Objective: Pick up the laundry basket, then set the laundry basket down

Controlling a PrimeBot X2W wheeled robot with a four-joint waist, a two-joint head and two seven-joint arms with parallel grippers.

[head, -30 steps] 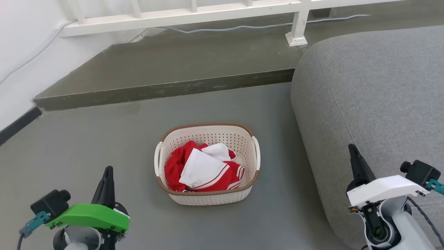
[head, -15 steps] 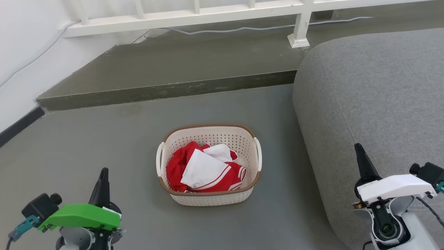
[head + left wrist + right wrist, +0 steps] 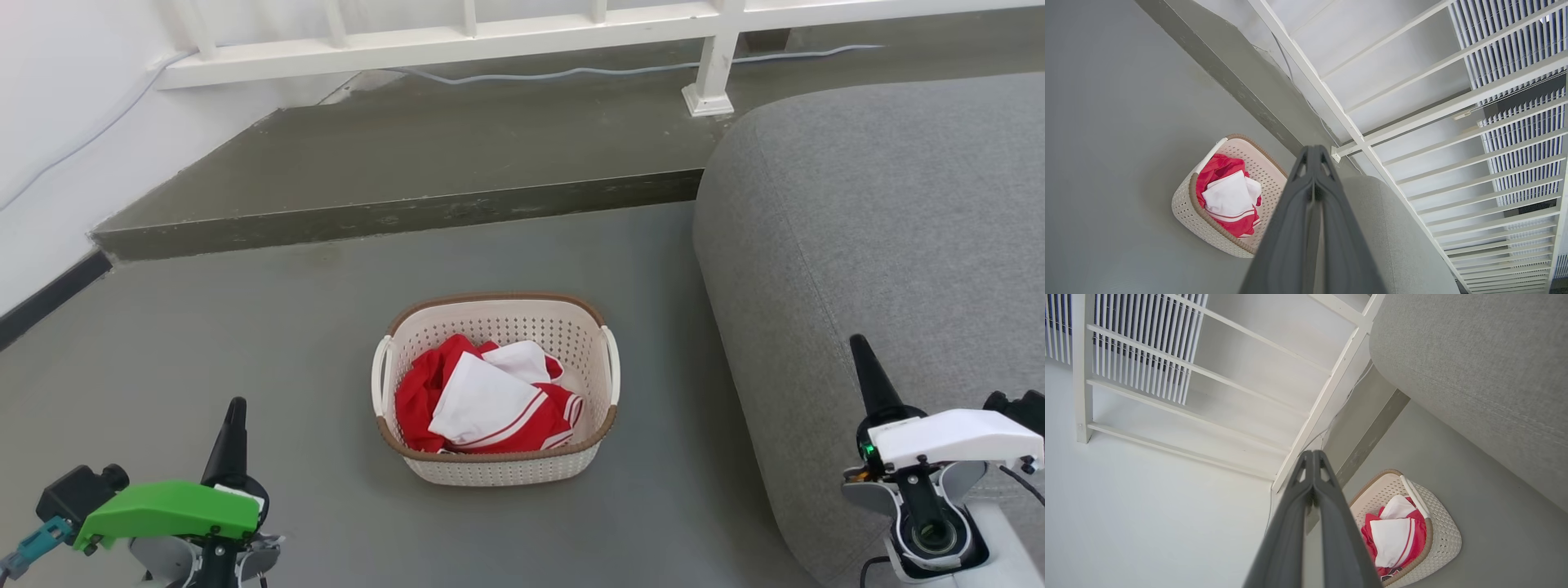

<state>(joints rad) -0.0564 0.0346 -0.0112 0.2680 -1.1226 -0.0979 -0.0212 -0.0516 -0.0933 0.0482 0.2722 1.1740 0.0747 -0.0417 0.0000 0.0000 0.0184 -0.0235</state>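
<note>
The laundry basket (image 3: 498, 467) stands on the grey floor in the middle of the head view, cream-white and perforated with a brown rim and white side handles. Red and white clothes (image 3: 482, 402) lie inside it. It also shows in the left wrist view (image 3: 1188, 212) and the right wrist view (image 3: 1443, 539). My left gripper (image 3: 235, 408) is at the lower left, well apart from the basket, fingers pressed together with nothing held (image 3: 1312, 153). My right gripper (image 3: 859, 343) is at the lower right over the sofa, also shut and holding nothing (image 3: 1312, 455).
A large grey sofa (image 3: 882, 229) fills the right side, close to the basket's right. A raised dark step (image 3: 392, 216) crosses behind the basket, with a white railing (image 3: 457, 37) and a cable (image 3: 571, 72) on it. White wall at the left.
The basket has stayed where it was on the floor. Both grippers sit further outward in the head view than before, and the whole picture has shifted slightly, so the camera has moved.
</note>
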